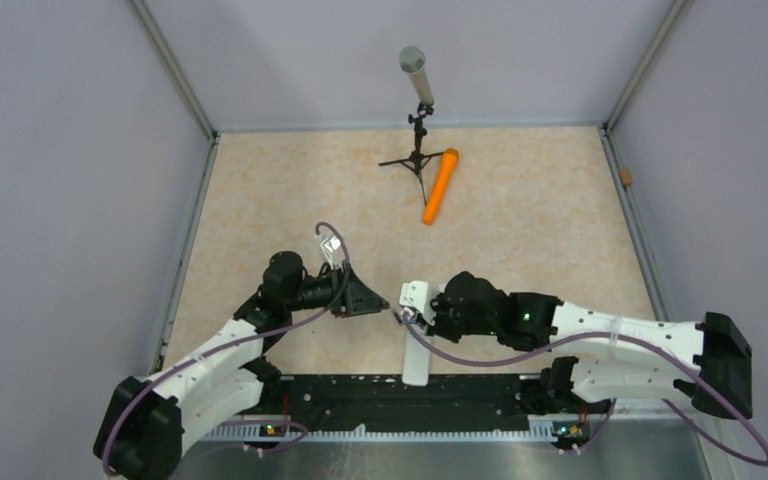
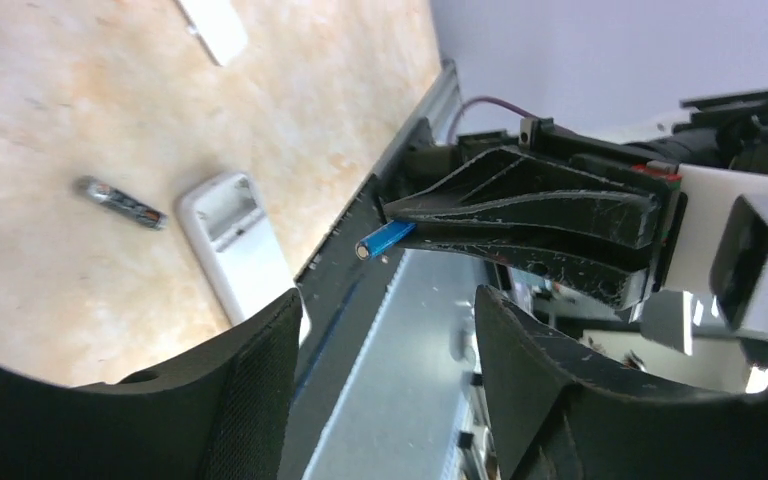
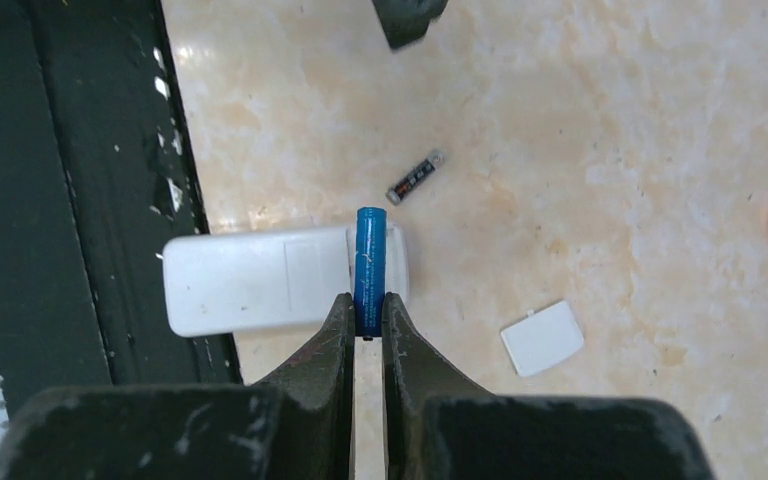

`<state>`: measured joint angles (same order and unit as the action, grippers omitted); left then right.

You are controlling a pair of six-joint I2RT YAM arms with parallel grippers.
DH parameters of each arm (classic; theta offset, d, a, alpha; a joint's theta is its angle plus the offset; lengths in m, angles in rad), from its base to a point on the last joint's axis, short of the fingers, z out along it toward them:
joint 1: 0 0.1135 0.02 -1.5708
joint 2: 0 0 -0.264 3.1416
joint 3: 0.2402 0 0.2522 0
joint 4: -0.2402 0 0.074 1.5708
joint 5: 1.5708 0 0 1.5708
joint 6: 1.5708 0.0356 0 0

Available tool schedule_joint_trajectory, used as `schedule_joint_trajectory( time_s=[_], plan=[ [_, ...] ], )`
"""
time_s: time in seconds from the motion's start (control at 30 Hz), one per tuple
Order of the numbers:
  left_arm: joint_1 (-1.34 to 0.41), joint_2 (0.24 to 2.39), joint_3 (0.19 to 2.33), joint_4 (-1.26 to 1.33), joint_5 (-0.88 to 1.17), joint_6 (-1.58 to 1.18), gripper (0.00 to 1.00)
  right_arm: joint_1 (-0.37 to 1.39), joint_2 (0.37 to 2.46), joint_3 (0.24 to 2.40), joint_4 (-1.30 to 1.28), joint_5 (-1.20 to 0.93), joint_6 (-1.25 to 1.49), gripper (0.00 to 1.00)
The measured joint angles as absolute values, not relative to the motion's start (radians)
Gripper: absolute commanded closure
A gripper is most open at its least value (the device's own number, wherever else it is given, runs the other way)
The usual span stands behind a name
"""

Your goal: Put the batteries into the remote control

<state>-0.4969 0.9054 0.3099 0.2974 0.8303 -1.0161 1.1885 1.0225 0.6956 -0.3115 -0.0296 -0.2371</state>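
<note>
The white remote control (image 3: 260, 280) lies back up at the table's near edge, partly over the black base rail, with its battery bay open; it also shows in the left wrist view (image 2: 235, 250) and the top view (image 1: 415, 362). My right gripper (image 3: 367, 305) is shut on one blue battery (image 3: 370, 260), held above the remote's open end; the left wrist view shows this battery (image 2: 385, 238) too. The second battery (image 3: 415, 177) lies loose on the table beyond the remote, also in the left wrist view (image 2: 120, 203). My left gripper (image 2: 385, 350) is open and empty, just left of the right gripper (image 1: 400, 317).
The white battery cover (image 3: 543, 338) lies on the table to the right of the remote. A long orange cylinder (image 1: 440, 185) and a grey microphone (image 1: 414, 70) on a black tripod stand at the back. The black base rail (image 3: 80, 200) runs along the near edge.
</note>
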Motion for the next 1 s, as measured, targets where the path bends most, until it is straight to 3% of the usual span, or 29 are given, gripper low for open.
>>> schedule_joint_trajectory(
  time_s=[0.4, 0.8, 1.0],
  plan=[
    [-0.458, 0.828, 0.334, 0.022, 0.67, -0.867, 0.26, 1.114, 1.215, 0.728, -0.425, -0.026, -0.323, 1.0],
    [-0.445, 0.828, 0.339, -0.076, 0.62, -0.795, 0.02, 1.1, 1.305, 0.728, -0.426, -0.078, -0.376, 1.0],
    [-0.44, 0.828, 0.342, -0.099, 0.608, -0.771, 0.01, 1.089, 1.337, 0.735, -0.409, -0.083, -0.386, 1.0]
  ],
)
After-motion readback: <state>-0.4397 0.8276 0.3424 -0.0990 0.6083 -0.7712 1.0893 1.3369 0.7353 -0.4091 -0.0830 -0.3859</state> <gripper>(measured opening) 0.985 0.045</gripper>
